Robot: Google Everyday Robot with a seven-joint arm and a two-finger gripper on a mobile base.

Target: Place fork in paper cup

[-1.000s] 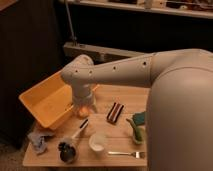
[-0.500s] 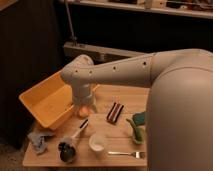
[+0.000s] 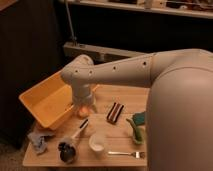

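Observation:
The silver fork (image 3: 125, 154) lies flat near the table's front edge, tines to the right. The white paper cup (image 3: 97, 143) stands upright just left of it, a little apart. My gripper (image 3: 84, 107) hangs below the white arm's wrist, over the table beside the yellow bin, well behind and left of the cup. It holds nothing that I can see.
A tilted yellow bin (image 3: 47, 102) sits at the table's left. A black-and-white handled utensil (image 3: 79, 129), a dark round object (image 3: 66, 151), a crumpled blue-grey item (image 3: 39, 141), a dark striped bar (image 3: 115, 112) and green items (image 3: 136, 126) lie on the wooden table (image 3: 115, 97).

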